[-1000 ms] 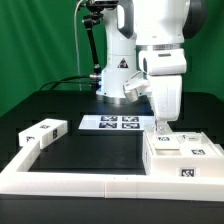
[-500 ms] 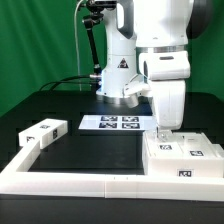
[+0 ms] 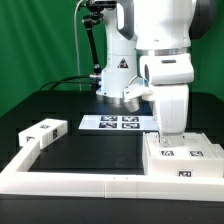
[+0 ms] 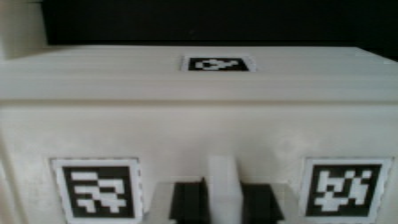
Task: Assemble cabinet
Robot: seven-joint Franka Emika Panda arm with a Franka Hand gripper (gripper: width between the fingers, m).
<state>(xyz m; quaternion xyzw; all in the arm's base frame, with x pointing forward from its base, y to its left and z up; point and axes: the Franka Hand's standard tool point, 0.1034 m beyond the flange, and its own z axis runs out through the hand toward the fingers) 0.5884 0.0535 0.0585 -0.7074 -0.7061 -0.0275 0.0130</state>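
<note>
**Exterior view.** A green curtain [image 3: 30,45] closes off the room behind a matte black table [image 3: 100,150]. A low white border rail [image 3: 70,182] runs along the table's near edge and up its edge on the exterior view's left. The marker board [image 3: 115,123] lies flat near the table's middle, in front of the arm's base. A small loose white piece [image 3: 40,133] lies beside the rail at the edge on the exterior view's left, well apart from everything else. The cabinet [image 3: 190,165] sits in the near corner on the exterior view's right, against the rail, tags on its top and front. The white arm [image 3: 165,45] stands directly over it, and the gripper [image 3: 164,134] points straight down at the cabinet's top, at its far side on the exterior view's left.

**Wrist view.** The cabinet [image 4: 178,110] fills the picture. One tag [image 4: 217,65] lies on a farther face and two larger tags flank the tool. The dark fingers [image 4: 192,202] stand narrow, nearly together, closed about a thin white rib [image 4: 222,170] that rises from the cabinet. What that rib belongs to cannot be told.

**Handling note.** The step appears to be seating or shifting a part of the cabinet by this rib. It likely goes best with the fingers kept square to the rib and any motion kept slow and along its line. The rail in front of the cabinet can take the reaction. A skewed pull could slip off so thin a hold or drag the whole box across the smooth table.
</note>
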